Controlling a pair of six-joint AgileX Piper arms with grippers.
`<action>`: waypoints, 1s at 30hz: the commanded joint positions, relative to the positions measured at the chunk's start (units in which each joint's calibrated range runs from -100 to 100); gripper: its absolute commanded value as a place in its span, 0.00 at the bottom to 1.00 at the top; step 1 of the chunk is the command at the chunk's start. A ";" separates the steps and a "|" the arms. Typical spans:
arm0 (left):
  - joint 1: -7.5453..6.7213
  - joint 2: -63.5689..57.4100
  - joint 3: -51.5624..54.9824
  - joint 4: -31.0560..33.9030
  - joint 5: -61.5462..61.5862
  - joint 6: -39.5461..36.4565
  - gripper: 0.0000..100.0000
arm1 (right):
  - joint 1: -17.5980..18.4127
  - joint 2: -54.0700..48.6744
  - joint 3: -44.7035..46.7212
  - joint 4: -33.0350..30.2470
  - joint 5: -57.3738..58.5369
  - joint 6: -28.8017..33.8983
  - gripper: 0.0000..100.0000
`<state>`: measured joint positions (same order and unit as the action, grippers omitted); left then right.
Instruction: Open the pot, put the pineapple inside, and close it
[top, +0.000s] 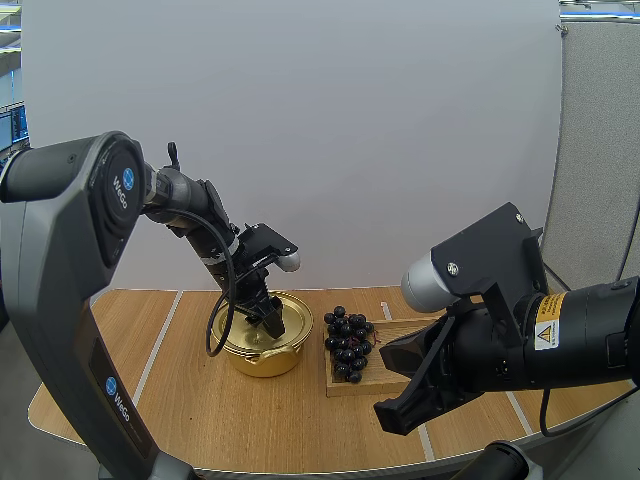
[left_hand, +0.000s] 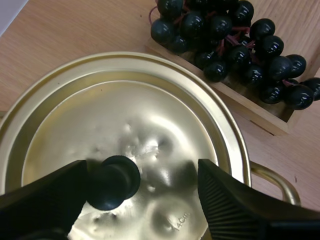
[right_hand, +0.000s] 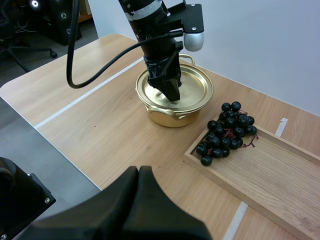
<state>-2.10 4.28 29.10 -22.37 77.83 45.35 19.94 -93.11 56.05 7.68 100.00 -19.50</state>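
Left arm (top: 70, 250) stands tall on the near side, elbow high, and its forearm (top: 195, 225) reaches forward and down with the wrist bent over, so the left gripper (top: 272, 322) points almost straight down. Look at its own wrist view: the left gripper (left_hand: 145, 200) is spread wide, fingers (left_hand: 235, 205) well apart (ribbed inner faces turned to each other). Across on the other side, the right arm (top: 560, 335) lies low and close in, and the right gripper (top: 388, 415) is aimed down and toward the left, well apart from its partner. Its fingers are pressed together into one dark wedge, the right gripper (right_hand: 141, 175) closed up tight.
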 joint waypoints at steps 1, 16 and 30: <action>-0.12 -0.27 0.27 1.82 2.55 -1.09 1.00 | -0.14 -0.51 0.25 -0.69 0.00 0.16 0.00; -0.12 -22.59 -5.78 1.93 18.65 -3.88 1.00 | -0.14 -0.51 0.25 -0.69 0.00 0.16 0.00; -0.12 -53.50 -6.37 1.93 22.17 -6.20 1.00 | -1.17 -0.51 0.25 -0.60 0.00 0.16 0.00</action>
<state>-2.10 -35.79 23.35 -20.24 98.67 41.81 19.59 -93.11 56.05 7.68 100.00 -19.50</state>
